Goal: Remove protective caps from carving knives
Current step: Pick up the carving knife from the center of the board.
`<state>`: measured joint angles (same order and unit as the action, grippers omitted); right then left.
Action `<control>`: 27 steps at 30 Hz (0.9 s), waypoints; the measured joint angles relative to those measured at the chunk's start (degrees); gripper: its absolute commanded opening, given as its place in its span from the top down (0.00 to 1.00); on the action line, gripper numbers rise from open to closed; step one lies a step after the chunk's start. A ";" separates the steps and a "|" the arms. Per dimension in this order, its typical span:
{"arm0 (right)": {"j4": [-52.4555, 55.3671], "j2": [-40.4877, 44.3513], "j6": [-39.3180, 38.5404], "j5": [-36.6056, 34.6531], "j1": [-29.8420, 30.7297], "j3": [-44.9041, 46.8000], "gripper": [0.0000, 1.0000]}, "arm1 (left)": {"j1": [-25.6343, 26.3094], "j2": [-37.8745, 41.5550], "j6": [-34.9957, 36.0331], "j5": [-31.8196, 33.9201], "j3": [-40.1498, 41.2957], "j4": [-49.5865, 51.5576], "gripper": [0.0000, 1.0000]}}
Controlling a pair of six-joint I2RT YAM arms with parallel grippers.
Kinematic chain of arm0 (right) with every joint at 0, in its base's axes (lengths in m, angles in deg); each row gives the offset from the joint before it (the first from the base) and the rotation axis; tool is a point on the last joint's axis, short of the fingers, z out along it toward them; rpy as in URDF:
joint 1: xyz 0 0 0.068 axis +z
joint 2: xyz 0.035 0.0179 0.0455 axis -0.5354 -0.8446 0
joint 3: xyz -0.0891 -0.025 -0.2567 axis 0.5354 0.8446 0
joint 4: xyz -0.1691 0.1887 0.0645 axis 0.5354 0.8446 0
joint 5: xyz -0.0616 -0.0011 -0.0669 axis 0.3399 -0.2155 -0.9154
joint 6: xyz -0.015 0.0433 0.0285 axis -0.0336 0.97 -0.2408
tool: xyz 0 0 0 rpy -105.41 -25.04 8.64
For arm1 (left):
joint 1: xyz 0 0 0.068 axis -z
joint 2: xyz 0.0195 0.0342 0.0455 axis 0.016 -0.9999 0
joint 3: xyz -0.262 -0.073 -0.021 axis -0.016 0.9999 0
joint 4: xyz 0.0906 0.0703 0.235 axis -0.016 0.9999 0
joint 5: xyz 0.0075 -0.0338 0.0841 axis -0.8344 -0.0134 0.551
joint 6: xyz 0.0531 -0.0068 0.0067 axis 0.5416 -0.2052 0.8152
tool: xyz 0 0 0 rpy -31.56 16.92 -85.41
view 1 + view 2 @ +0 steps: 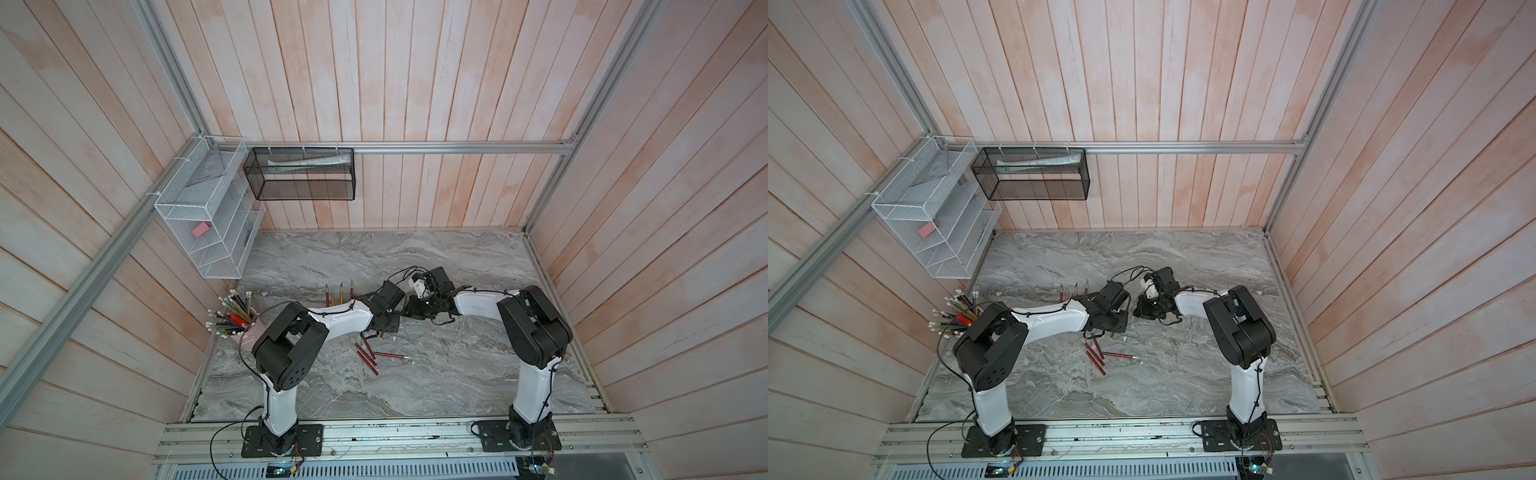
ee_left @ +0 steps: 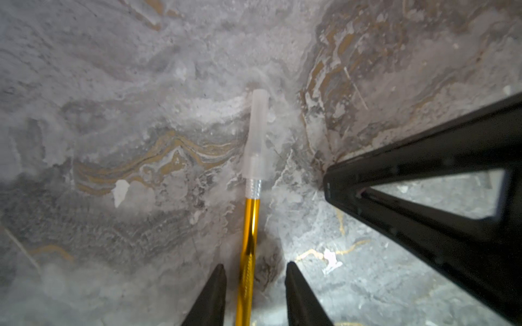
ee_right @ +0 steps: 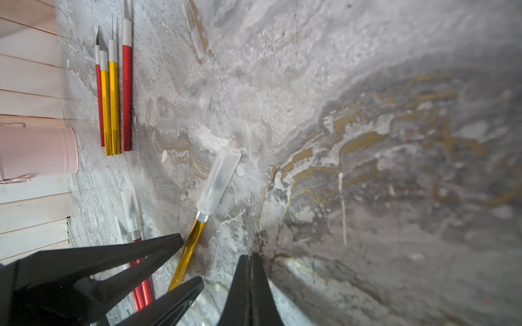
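Note:
A yellow-handled carving knife [image 2: 250,234] lies on the marble with a whitish protective cap [image 2: 257,135] still over its blade. My left gripper [image 2: 255,266] is open astride its handle, with a gap on each side. My right gripper [image 3: 250,255] is shut and empty, its tip on the marble beside the same knife [image 3: 192,240] and short of the cap [image 3: 219,180]. In both top views the two grippers meet mid-table, left [image 1: 386,326] and right [image 1: 415,311]. Several bare-bladed knives [image 3: 114,93] lie in a row. Red capped knives [image 1: 368,355] lie in a loose pile.
A pink cup [image 3: 36,152] full of pencils [image 1: 232,311] stands at the table's left edge. A white wire rack [image 1: 208,216] and a black mesh basket [image 1: 299,174] hang on the back-left walls. Wooden walls close three sides of the table.

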<state>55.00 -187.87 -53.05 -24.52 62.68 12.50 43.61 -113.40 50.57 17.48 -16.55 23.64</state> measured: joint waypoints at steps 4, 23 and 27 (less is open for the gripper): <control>-0.79 0.96 0.48 0.66 -0.24 0.81 1.00 | 0.07 -1.07 0.46 1.25 -1.09 0.11 0.92; -6.95 7.06 5.77 8.74 -3.72 4.85 0.55 | 0.07 3.41 0.24 -4.66 -1.38 1.14 1.00; -7.34 7.06 6.45 9.62 -3.72 4.79 0.53 | 0.09 6.60 0.22 -6.36 -1.38 1.11 1.00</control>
<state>47.66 -180.81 -46.61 -14.90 58.96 17.28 43.70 -106.80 50.79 11.12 -17.93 24.75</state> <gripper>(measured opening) 0.463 0.076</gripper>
